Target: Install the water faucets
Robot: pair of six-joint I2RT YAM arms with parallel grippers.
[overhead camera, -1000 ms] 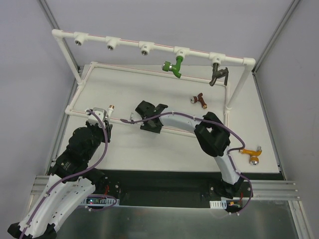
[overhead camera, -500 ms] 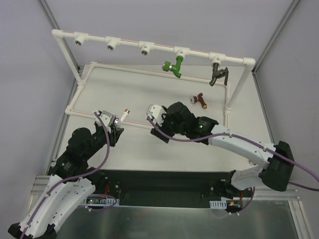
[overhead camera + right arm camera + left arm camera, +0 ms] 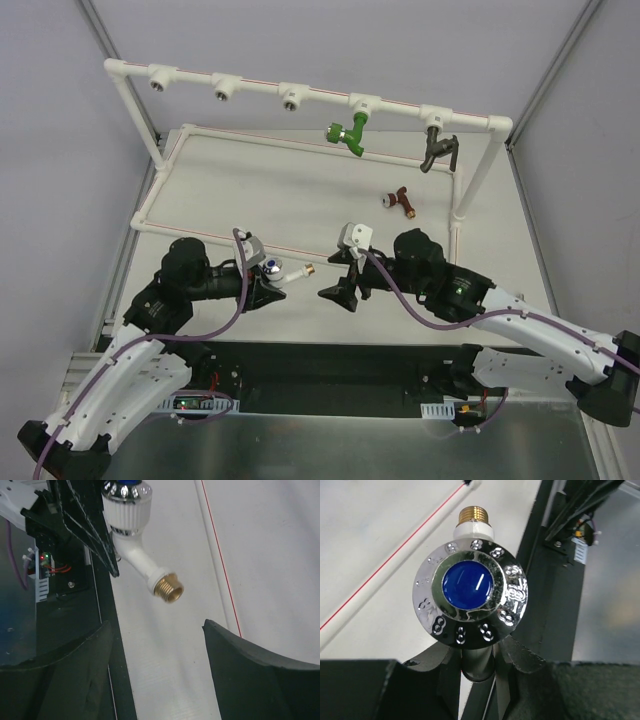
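My left gripper [image 3: 266, 279] is clamped on the white faucet [image 3: 284, 271]. In the left wrist view its fingers [image 3: 519, 656] close from both sides on the stem below the chrome handle [image 3: 468, 586], which faces the camera with its blue centre. The brass threaded end [image 3: 473, 514] sticks out past the handle, away from my fingertips. The faucet is held above the table [image 3: 300, 190], clear of its surface.

My right gripper [image 3: 338, 278] faces the left one, with its fingers spread wide and holding nothing. In the right wrist view the brass threaded end [image 3: 167, 587] points towards me, just ahead of the fingertips [image 3: 100, 630] and roughly in line with the gap between them. It touches neither one. The white faucet's [image 3: 131, 550] ribbed handle sits further out, beyond the thread.

Well beyond both grippers stands the pipe frame [image 3: 390, 105]. The green faucet [image 3: 348, 132] and the dark grey faucet [image 3: 437, 150] hang from 2 fittings on its top rail. To the left of those, 3 tee fittings [image 3: 222, 90] show open metal sockets. The dark red faucet [image 3: 400, 199] lies on the table beyond my right gripper, between it and the dark grey faucet.
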